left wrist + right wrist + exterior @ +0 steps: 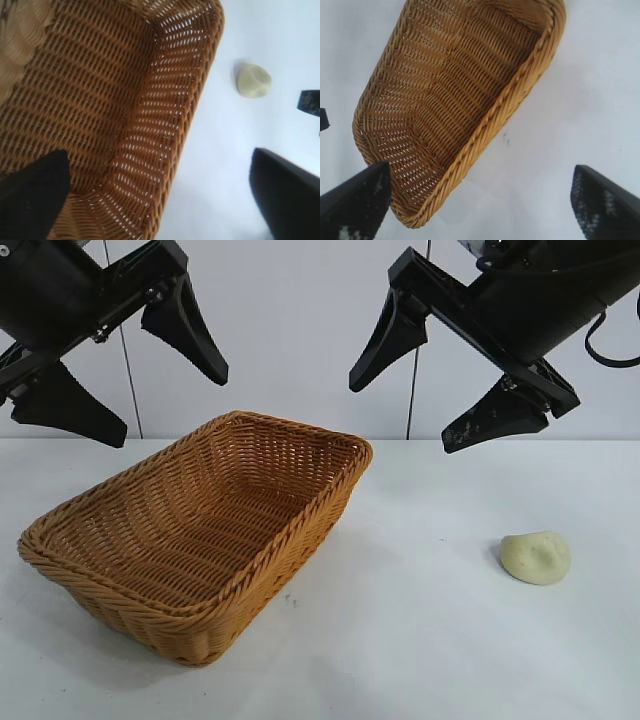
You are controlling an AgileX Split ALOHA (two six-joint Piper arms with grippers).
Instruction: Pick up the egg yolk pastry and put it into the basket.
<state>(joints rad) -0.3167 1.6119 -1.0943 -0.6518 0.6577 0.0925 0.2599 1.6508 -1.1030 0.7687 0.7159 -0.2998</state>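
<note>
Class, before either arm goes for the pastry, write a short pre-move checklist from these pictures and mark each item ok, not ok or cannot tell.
1. Pastry lies free on the table, nothing on or against it: ok.
2. Basket stands upright with nothing in it: ok.
3. Right end effector open and holding nothing, hanging above the table between basket and pastry: ok.
4. Left end effector open and holding nothing, raised over the basket's far left side: ok.
5. Bare table between pastry and basket: ok.
6. Pastry firm enough to be gripped without squashing: cannot tell.
</note>
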